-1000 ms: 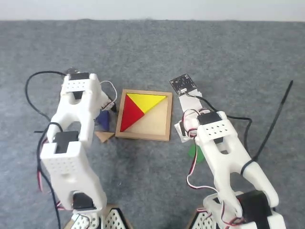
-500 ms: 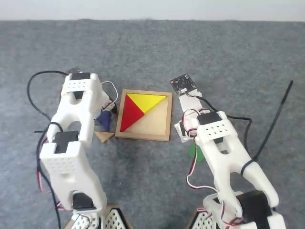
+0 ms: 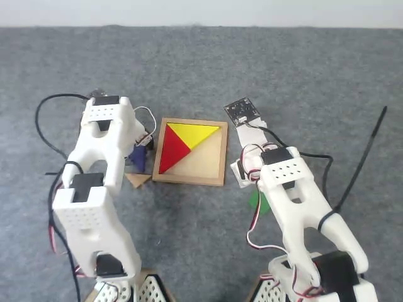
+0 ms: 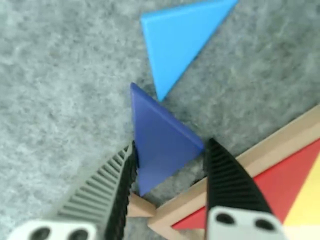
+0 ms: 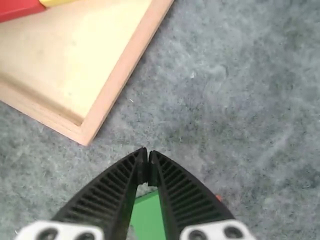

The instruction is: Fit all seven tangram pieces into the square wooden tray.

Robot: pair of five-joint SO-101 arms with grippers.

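Since the earlier frames, your arms held station and no piece shifted. Your left gripper straddled the dark blue triangle just outside the wooden tray, near the light blue triangle. Your right gripper was pressed together over a green piece. The tray held a red triangle and a yellow triangle, touching each other.

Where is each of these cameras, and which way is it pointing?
High view: fixed overhead, looking down on the tray and both arms.
Left wrist view: on the left arm, looking past its jaws, part open around the dark blue triangle beside the tray.
Right wrist view: on the right arm, looking past its shut jaws at a green piece.
Shared: all three show the tray.
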